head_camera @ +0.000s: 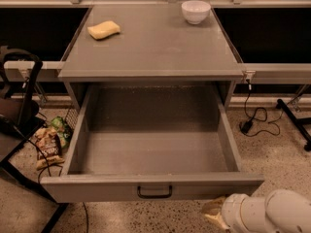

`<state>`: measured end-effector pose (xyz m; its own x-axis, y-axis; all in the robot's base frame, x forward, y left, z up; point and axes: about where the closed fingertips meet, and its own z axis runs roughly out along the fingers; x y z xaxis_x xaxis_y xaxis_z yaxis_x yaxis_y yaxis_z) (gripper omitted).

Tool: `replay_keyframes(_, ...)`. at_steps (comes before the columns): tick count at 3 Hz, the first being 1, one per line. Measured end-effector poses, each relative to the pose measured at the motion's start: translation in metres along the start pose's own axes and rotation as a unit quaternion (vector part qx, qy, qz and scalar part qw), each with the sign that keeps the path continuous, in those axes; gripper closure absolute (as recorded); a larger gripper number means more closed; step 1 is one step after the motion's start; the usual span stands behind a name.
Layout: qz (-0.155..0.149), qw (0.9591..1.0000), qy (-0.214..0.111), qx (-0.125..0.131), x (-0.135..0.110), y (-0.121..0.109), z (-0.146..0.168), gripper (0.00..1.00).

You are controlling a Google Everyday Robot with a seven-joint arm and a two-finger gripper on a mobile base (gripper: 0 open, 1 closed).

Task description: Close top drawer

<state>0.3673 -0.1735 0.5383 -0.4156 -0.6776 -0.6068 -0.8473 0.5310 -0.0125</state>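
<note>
The top drawer [97, 188] is a wide, deep grey metal drawer, pulled far out of the grey cabinet [150, 52] and empty inside. Its flat front panel faces me, with a small black bar handle [154, 193] at its centre. My gripper [213, 213] shows at the bottom right, on a white arm [272, 215], just below and in front of the right end of the drawer front. Its pale tan fingers show in full view.
A yellow sponge [103, 30] and a white bowl [195, 11] sit on the cabinet top. Snack bags [48, 142] lie on the floor at left beside a black chair frame [19, 96]. Cables [252, 118] and a black stand leg [294, 125] lie at right.
</note>
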Motion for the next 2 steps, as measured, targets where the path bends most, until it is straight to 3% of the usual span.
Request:
replay_keyframes(1,-0.026,0.9996,-0.006,-0.001,-0.015,-0.011,0.008,1.00)
replay_keyframes(2,-0.072,0.9972,-0.015,-0.011,-0.038,-0.030,0.025,1.00)
